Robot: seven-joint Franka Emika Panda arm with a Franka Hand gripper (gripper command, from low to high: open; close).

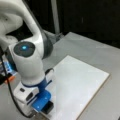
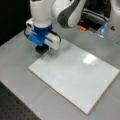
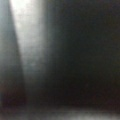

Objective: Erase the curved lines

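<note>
Gripper (image 2: 41,48) low at white board (image 2: 75,75) corner, dark block beneath it, possibly an eraser, grip state unclear, board looks blank

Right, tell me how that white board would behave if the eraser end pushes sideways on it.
The white board looks thin and flat with a pale edge, so it is probably stiff and fairly light. It lies loose on the smooth grey table, with no clamps visible, so it may slide or turn. The gripper sits at its corner, where a push would likely pivot it. No curve lines show.

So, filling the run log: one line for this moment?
claw: at corner of white rectangular board | curve lines: none visible | grey table
</note>
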